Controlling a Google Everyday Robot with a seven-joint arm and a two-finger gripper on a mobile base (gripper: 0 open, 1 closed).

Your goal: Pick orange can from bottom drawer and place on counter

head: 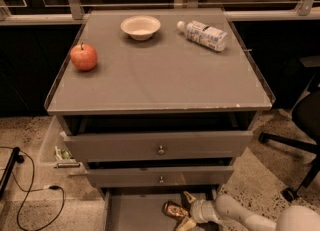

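The orange can (175, 210) lies on its side in the bottom drawer (135, 212), a flat grey tray pulled out at the foot of the cabinet. My gripper (182, 211) reaches in from the lower right on a white arm. One finger (189, 197) shows above the can and the other (183, 223) below it, so the open fingers straddle the can's right end. The counter (160, 72) is the broad grey top above.
On the counter stand a red apple (84, 57), a white bowl (140, 26) and a lying white-labelled bottle (203, 34). The two upper drawers (160, 147) are slightly open. A black cable (30, 195) lies on the floor at left; a chair base (295, 150) stands at right.
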